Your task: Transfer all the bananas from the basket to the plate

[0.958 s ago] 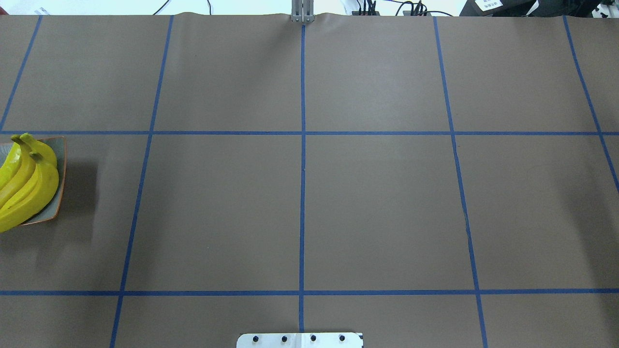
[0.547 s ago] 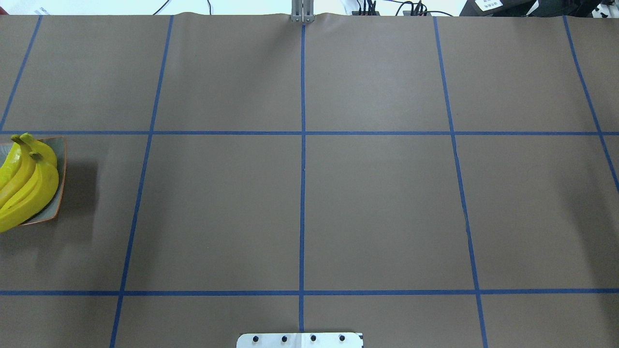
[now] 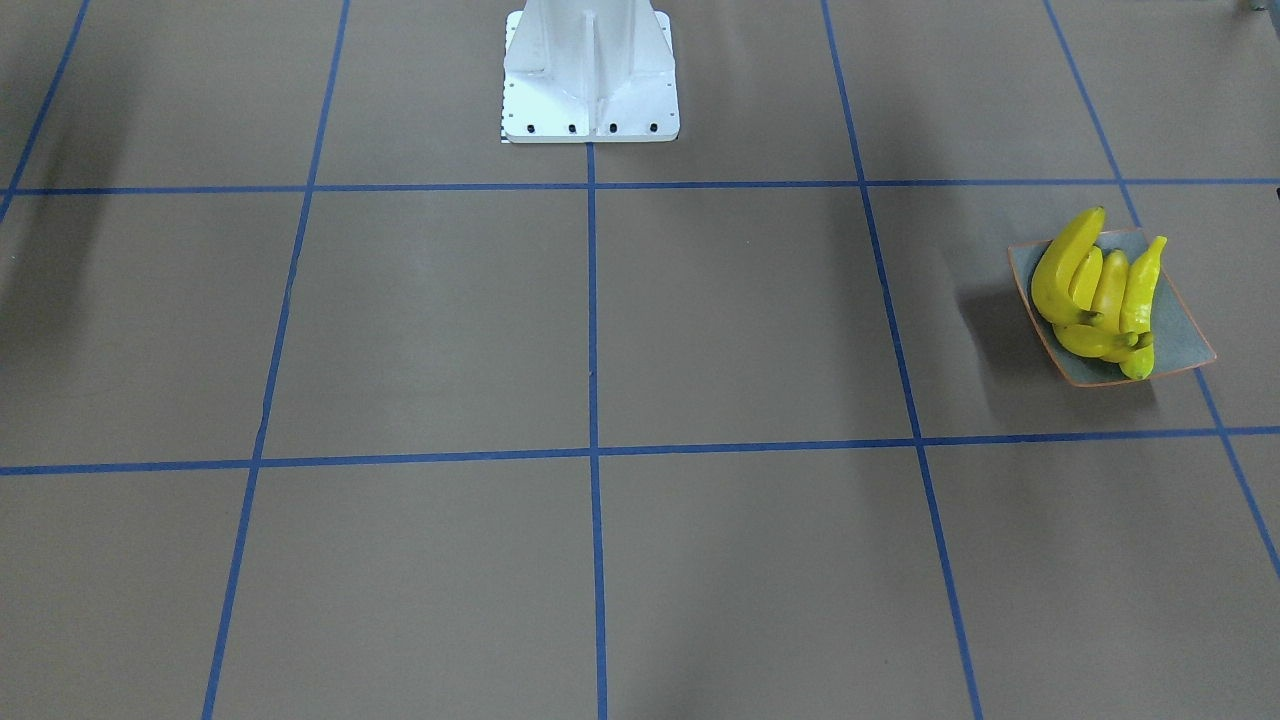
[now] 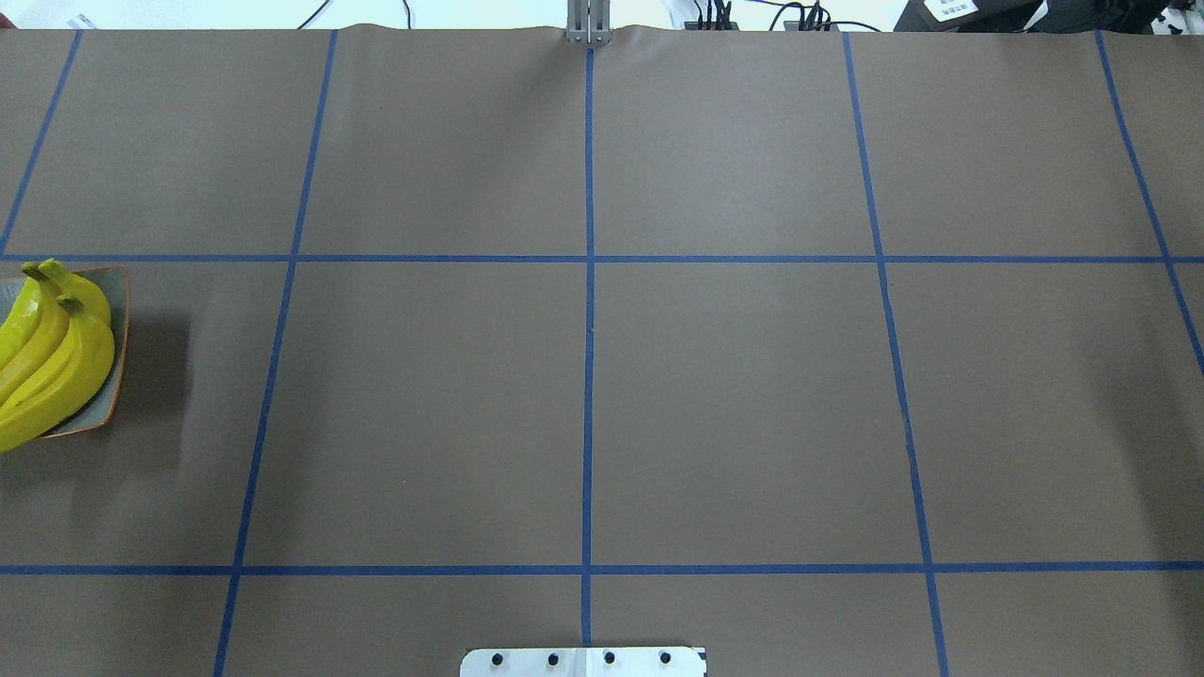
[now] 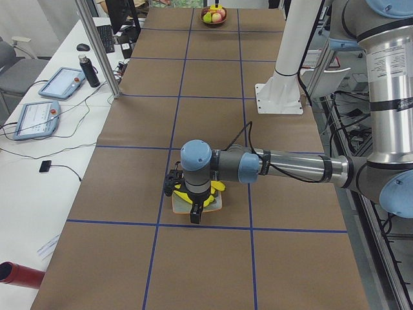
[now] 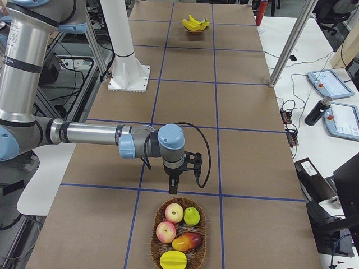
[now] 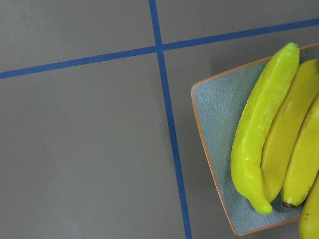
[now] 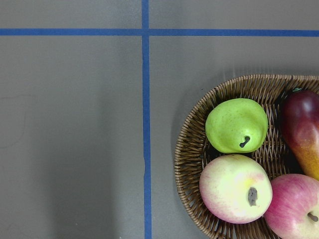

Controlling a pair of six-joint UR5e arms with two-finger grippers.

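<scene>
You see bananas (image 3: 1095, 290) piled on plate (image 3: 1180, 335), far robot-left, wide bare table (image 4: 734, 404) betw., L gripper (image 5: 195, 216) above plate, R gripper (image 6: 173, 188) near basket (image 8: 187, 149), claws apart/together: can't tell.

A robotics lab: a long table (image 4: 752, 376) papered brown and gridded with blue tape (image 4: 589, 376), a white bolted arm pedestal (image 3: 590, 70), and teach pendants (image 5: 59, 82) (tablet-like, cabled) on a side bench (image 5: 26, 200).
</scene>
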